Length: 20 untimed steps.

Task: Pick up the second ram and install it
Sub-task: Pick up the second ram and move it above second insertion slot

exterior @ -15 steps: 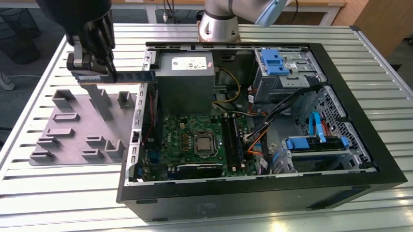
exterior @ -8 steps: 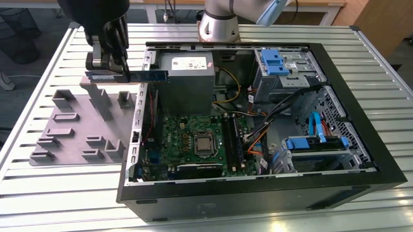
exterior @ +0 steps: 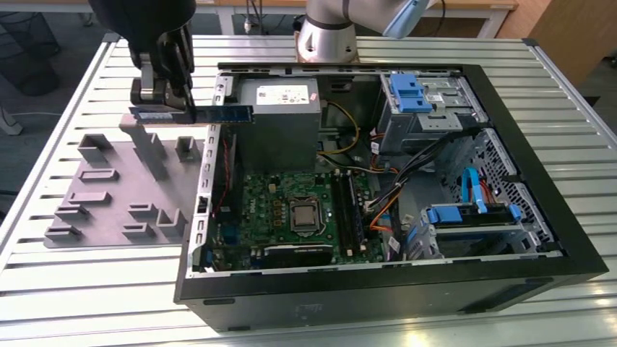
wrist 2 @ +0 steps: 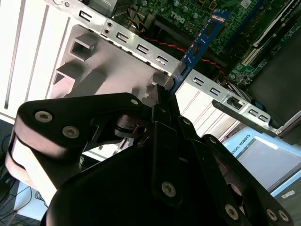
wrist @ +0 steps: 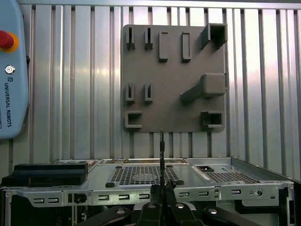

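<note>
Our hand point(exterior: 162, 103) is clamped on the second ram point(exterior: 227, 114), holding it level in the air over the computer case point(exterior: 386, 289) wall, beside the grey holder tray point(exterior: 106, 195) on the desk point(exterior: 97, 289). We judge this the carrying step; installing calls for lining the stick up with a motherboard point(exterior: 279, 195) slot.

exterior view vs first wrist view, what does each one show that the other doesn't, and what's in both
Exterior view, not the first wrist view: the inside of the computer case, with the motherboard, the power supply and the blue drive brackets.
First wrist view, not the exterior view: a pale blue teach pendant with a red button.
Both: the gripper shut on the second ram, lifted clear of the grey holder tray, and the slatted metal table.
</note>
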{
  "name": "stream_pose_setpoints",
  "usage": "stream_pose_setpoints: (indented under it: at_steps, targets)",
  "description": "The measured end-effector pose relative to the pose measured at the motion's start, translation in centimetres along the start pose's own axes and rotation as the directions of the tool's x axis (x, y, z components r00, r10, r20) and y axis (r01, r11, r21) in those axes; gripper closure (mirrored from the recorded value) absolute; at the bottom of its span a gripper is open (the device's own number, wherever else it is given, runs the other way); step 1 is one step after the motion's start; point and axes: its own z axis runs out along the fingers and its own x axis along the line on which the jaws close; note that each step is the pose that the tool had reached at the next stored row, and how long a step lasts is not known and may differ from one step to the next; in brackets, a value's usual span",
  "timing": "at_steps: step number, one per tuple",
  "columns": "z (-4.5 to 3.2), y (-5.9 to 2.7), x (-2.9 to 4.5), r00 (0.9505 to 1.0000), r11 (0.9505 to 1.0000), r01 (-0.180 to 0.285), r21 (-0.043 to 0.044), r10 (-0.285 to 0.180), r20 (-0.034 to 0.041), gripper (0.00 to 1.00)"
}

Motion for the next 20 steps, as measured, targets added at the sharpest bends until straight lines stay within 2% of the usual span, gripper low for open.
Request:
stream_pose_setpoints:
  at_steps: [20]
  targets:
    - [-0.02, -0.56, -0.01, 1.0, 1.0, 0.0, 0.0, 0.0, 0.0, 0.86]
